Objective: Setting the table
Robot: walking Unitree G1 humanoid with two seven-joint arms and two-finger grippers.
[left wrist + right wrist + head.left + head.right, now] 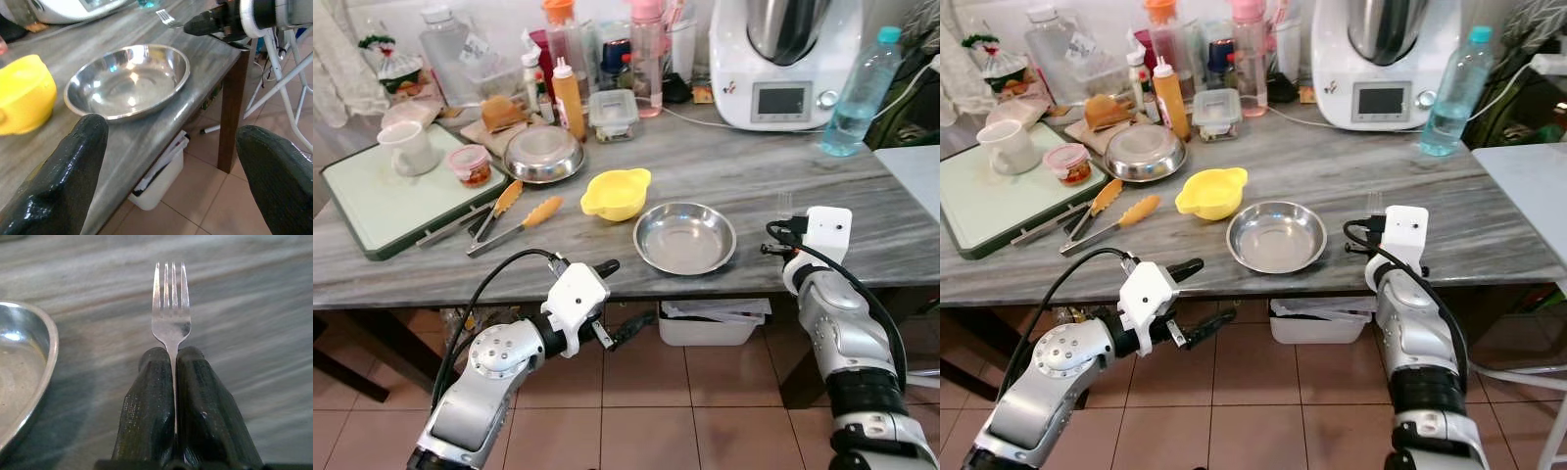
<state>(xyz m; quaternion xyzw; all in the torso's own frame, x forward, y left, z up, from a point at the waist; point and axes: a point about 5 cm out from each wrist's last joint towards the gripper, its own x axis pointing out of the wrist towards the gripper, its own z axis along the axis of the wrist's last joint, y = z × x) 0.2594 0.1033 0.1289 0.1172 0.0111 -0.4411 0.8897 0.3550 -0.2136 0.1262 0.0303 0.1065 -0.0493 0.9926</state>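
Observation:
A shallow steel plate (684,238) lies near the front edge of the grey marble table (773,176). My right gripper (175,357) is shut on a silver fork (170,308), whose tines (783,202) point away over the table just right of the plate. My left gripper (612,304) hangs open just in front of the table's front edge, left of the plate, with nothing between its fingers (73,161). A yellow bowl (616,193) sits just behind and left of the plate.
Orange-handled tongs (514,220), a domed steel lid (543,153), a green tray (372,211) with a white mug (406,147), bottles, a kitchen machine (788,59) and a water bottle (862,93) crowd the back. A white bin (710,321) sits under the table.

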